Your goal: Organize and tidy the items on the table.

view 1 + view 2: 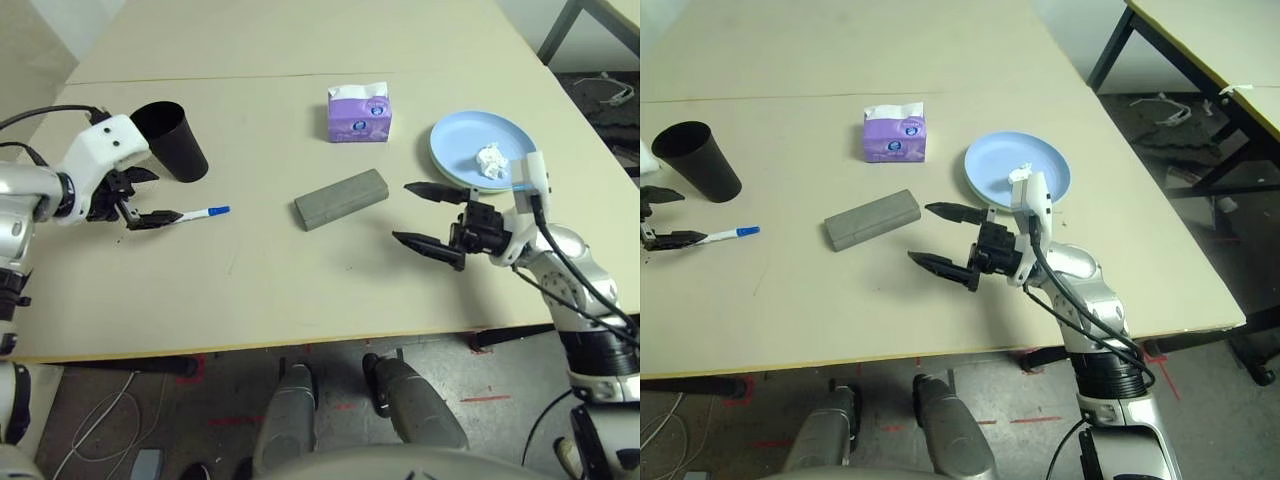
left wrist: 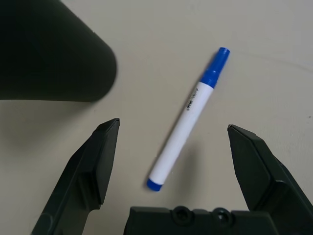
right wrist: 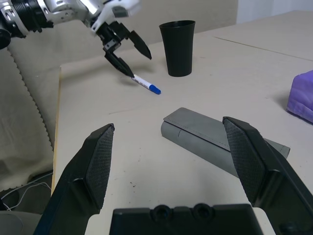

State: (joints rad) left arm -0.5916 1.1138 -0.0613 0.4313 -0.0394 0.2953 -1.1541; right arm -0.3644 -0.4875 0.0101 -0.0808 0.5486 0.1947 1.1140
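A white marker with a blue cap (image 2: 188, 119) lies flat on the table (image 1: 300, 290) at the left. My left gripper (image 1: 150, 200) is open, its fingers on either side of the marker's rear end. The black cup (image 1: 170, 140) stands upright just behind that gripper. The grey glasses case (image 1: 341, 198) lies shut in the middle. My right gripper (image 1: 402, 212) is open just right of the case, pointing at it, with nothing between its fingers. Behind the case stands the purple tissue pack (image 1: 358, 113). A white tissue wad (image 1: 490, 160) rests on the blue plate (image 1: 460, 140) at the right.
A thin seam (image 1: 250, 77) crosses the table behind the cup and pack. The table's front edge (image 1: 300, 345) runs close under both arms. Dark legs of another table (image 1: 1160, 60) stand off to the right.
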